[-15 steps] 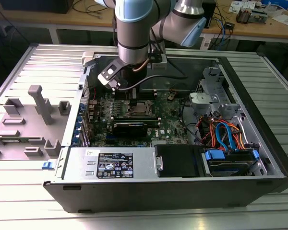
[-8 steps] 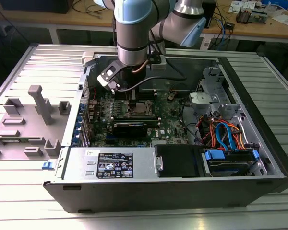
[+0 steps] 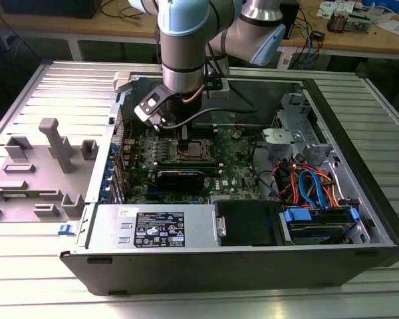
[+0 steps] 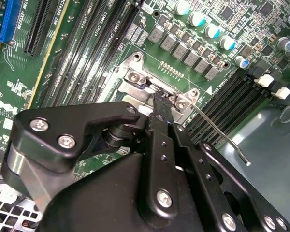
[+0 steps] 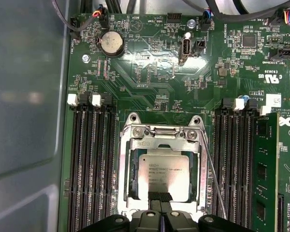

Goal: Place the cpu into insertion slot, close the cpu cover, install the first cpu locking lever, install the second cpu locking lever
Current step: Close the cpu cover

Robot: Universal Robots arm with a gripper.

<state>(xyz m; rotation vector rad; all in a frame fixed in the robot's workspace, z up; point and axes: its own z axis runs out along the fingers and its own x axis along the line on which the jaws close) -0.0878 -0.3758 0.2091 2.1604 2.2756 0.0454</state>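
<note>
Gripper jaws clenched empty at the edge of the cpu — a sideways slip risks scuffing it or snagging the unlatched locking lever.

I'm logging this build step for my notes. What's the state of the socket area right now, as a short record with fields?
cpu: sitting in the insertion slot, metal top up
cpu cover: lying flat, framing the chip
locking lever: thin wire running along one side of the slot; unlatched
gripper: shut, tip at the edge of the cover
</note>
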